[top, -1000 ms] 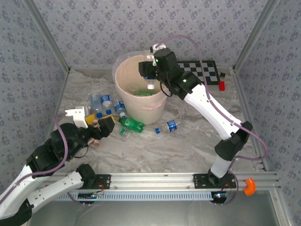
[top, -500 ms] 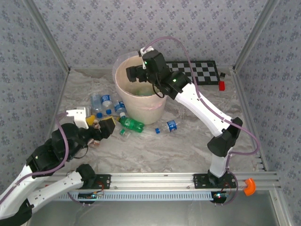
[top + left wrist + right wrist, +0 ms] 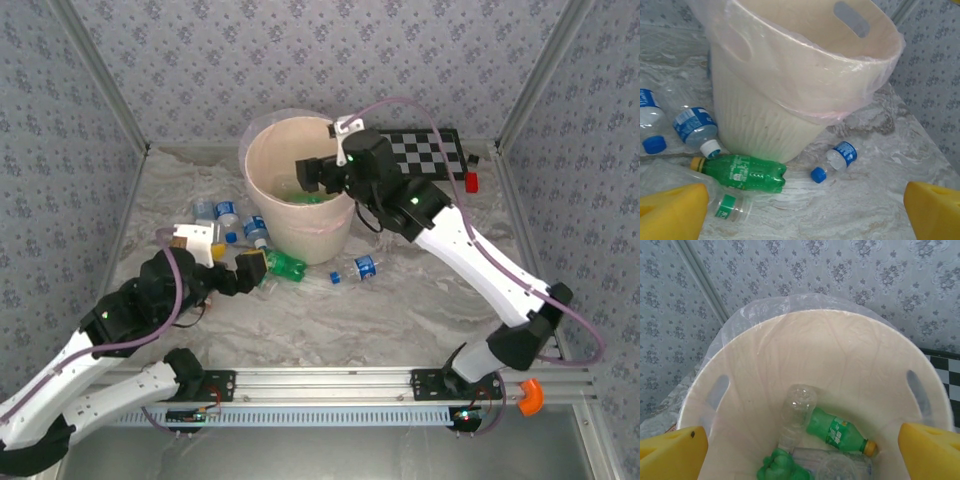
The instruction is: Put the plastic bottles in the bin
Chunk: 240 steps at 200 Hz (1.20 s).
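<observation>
Dropping its clear bottle (image 3: 795, 415) into the bin (image 3: 300, 225) and shifting right over the rim, the right gripper (image 3: 308, 172) hangs with fingers spread wide and empty. That bottle rests on green ones inside. Also spread wide, the left gripper (image 3: 222, 255) has advanced toward the green bottle (image 3: 283, 265) lying at the bin's near side, probably lining up the next pick
</observation>
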### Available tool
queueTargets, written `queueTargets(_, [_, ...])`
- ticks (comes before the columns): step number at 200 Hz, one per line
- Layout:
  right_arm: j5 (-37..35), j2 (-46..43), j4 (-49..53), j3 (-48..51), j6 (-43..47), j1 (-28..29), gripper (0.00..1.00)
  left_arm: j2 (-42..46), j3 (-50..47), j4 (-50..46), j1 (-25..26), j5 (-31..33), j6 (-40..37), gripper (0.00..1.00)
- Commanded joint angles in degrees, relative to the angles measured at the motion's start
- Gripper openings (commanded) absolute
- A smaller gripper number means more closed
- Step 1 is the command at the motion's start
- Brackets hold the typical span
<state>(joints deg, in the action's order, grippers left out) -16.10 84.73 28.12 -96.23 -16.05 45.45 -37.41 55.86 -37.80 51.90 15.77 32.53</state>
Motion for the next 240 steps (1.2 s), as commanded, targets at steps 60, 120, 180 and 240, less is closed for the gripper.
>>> queueTargets(60, [-5.1, -19.6, -3.6, 24.8, -7.3, -5.9, 1.00, -4.0, 1.2, 5.1, 0.5, -5.8, -0.7, 1.00])
queueTargets(120, [-2.9, -25.5, 1.7, 39.7, -19.0, -14.3, 1.00, -6.6, 1.7, 6.0, 0.5, -7.4, -0.8, 1.00])
queueTargets(180, [8.6, -25.1, -7.2, 52.9, -33.9, -18.5, 1.00, -7.2, 1.3, 6.4, 0.5, -7.1, -0.4, 1.00])
queueTargets(240, [13.0, -21.4, -15.3, 59.3, -42.9, -18.9, 0.91, -6.8, 0.4, 6.7, 0.6, -7.6, 0.0, 1.00])
